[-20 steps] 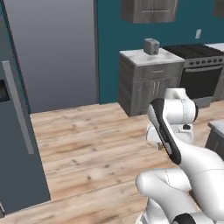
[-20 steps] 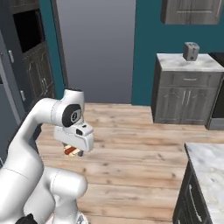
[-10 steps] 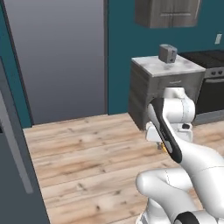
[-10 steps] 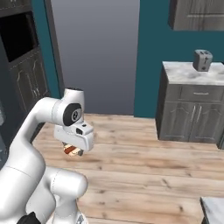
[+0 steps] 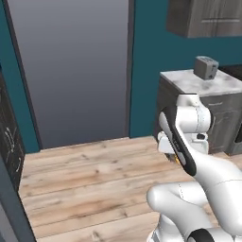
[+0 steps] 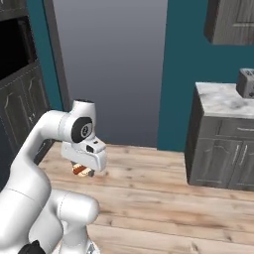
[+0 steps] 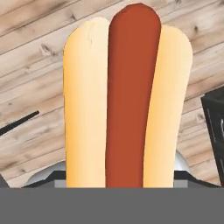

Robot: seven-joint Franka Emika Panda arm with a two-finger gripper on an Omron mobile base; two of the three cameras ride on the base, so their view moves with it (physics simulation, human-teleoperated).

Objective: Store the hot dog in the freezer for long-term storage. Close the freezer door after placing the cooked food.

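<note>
Tan bun, orange-red sausage: the hot dog (image 7: 127, 100) stands lengthwise along the end effector in the hand view, its lower end down between the finger tips, wooden planks behind it.
End effector (image 6: 83, 170): clamped on the hot dog, tucked under the white wrist; in the right base view a bit of bun and sausage (image 6: 81, 171) pokes out below the hand.
Height: the hot dog hangs in the air above the wooden floor (image 5: 90, 184), touching nothing but the end effector.
Left base view: the arm folds back over the base, and a sliver of orange (image 5: 177, 160) shows at the hand's edge.
Wall ahead: a tall flat grey panel (image 5: 71, 66) framed in teal.
Counter (image 6: 223, 99): marble-topped, on dark wood-grain cabinets to the right, well apart from the arm.
Toaster (image 5: 206, 67): grey, sitting on that counter.
Upper cabinet (image 5: 208, 18): dark wood grain, above the counter.
</note>
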